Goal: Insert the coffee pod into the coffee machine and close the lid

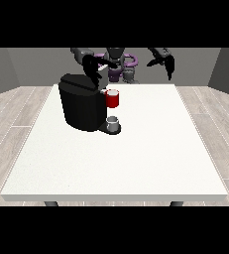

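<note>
The black coffee machine (81,106) stands at the table's left middle. A red cylindrical holder (113,99) juts from its front, and a small grey cup (113,122) sits below it on the machine's base. The hand at the view's left (92,69) hangs right over the machine's top, close to the dark lid slab (77,81); black on black, its fingers do not stand out. No coffee pod shows plainly; I cannot tell whether that hand holds one. The hand at the view's right (166,61) is raised beyond the table's far edge, fingers hanging straight, holding nothing.
The white table (136,158) stretches towards the camera and to the right of the machine. The robot's torso (117,64) stands behind the far edge. Wooden floor surrounds the table.
</note>
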`<control>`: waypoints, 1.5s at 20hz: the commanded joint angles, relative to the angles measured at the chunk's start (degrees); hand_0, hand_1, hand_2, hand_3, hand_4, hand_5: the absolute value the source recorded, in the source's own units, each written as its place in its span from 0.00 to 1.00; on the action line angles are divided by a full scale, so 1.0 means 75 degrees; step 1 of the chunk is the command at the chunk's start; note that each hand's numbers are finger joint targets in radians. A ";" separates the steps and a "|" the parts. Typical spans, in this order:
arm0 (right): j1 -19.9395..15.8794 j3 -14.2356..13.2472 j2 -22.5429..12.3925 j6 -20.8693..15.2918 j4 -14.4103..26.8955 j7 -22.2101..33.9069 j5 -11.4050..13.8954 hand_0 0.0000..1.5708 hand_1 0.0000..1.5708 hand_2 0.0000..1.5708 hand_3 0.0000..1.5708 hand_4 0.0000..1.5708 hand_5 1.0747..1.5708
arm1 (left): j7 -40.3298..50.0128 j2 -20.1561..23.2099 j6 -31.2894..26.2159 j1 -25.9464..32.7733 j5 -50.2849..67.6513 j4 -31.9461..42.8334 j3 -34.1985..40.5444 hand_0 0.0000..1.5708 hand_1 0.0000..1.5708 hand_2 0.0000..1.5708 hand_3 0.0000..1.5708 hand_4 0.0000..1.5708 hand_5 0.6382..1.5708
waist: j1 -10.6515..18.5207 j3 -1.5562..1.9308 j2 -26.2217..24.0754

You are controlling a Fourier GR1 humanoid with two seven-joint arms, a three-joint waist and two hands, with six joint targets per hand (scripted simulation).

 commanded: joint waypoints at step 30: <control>-0.1727 -0.0303 -0.1083 0.0161 -0.1537 0.1420 0.1025 0.00 0.00 0.00 0.00 0.00 1.00 | -0.0060 -0.0355 -0.0514 -0.1853 -0.0044 -0.0049 -0.0857 0.00 0.00 0.00 0.00 0.27 1.00 | 0.3030 -0.0043 0.1823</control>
